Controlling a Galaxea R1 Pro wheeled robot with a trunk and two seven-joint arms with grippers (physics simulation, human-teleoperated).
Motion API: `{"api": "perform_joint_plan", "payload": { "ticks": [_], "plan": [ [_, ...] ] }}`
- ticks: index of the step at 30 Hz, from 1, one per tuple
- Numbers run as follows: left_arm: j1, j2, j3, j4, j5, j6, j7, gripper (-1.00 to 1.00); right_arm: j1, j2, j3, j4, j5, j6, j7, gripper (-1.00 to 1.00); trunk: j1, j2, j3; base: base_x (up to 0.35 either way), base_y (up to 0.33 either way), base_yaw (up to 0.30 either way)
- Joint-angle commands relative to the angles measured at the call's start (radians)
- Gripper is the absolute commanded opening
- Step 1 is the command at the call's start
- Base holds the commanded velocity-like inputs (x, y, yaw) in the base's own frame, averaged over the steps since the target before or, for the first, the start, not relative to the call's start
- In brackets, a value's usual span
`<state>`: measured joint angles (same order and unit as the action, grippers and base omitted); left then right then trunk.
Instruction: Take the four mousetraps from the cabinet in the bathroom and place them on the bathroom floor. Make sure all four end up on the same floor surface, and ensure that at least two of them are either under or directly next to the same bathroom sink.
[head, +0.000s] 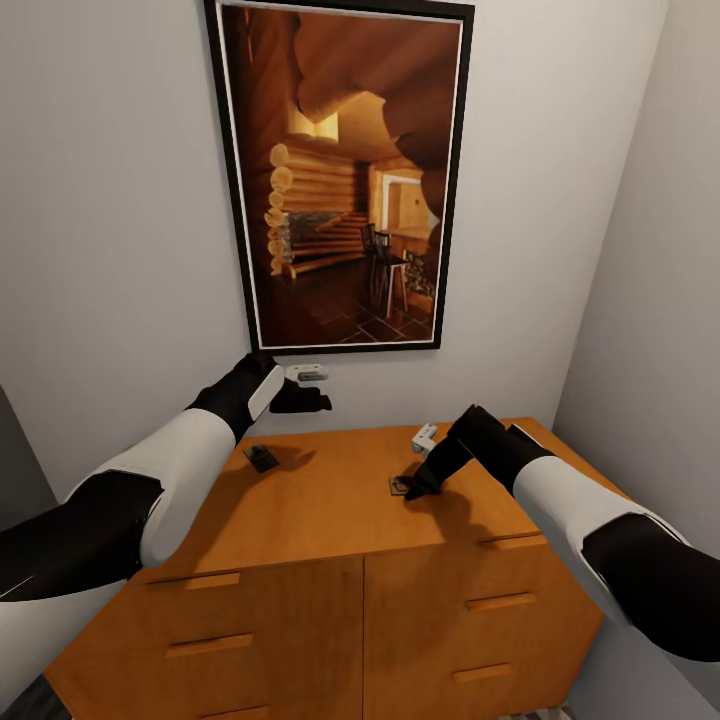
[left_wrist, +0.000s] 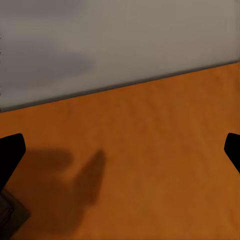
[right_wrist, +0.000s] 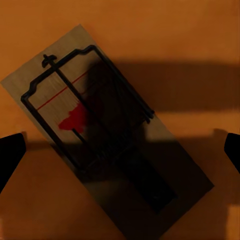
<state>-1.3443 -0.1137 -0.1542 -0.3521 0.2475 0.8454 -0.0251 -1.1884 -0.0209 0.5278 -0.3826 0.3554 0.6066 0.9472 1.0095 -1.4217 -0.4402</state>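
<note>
The right gripper (head: 412, 489) is reaching down over a mousetrap (head: 399, 486) on the cabinet (head: 330, 505) top, its fingers spread wide with the trap (right_wrist: 107, 135) lying flat between them, half in shadow. The right forearm is angling down from the right. The left gripper (head: 310, 400), also spread open, is hovering above the top near the wall, beside a second mousetrap (head: 262, 457) whose details are too small to read.
</note>
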Motion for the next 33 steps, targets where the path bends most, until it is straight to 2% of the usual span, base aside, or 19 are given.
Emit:
{"api": "perform_joint_plan", "payload": {
  "ticks": [1,33],
  "plan": [
    [-0.001,0.001,-0.007,-0.001,0.001,0.003,-0.003,1.0,0.019,-0.001,0.004,0.003,0.024,-0.005,0.005,1.0,0.0,0.0,-0.002,0.0,0.0,0.0],
    [-0.001,0.0,-0.007,-0.002,0.002,0.003,-0.003,1.0,0.019,-0.001,0.003,0.006,0.022,-0.005,0.004,1.0,0.0,0.0,-0.002,0.0,0.0,0.0]
  ]
}}
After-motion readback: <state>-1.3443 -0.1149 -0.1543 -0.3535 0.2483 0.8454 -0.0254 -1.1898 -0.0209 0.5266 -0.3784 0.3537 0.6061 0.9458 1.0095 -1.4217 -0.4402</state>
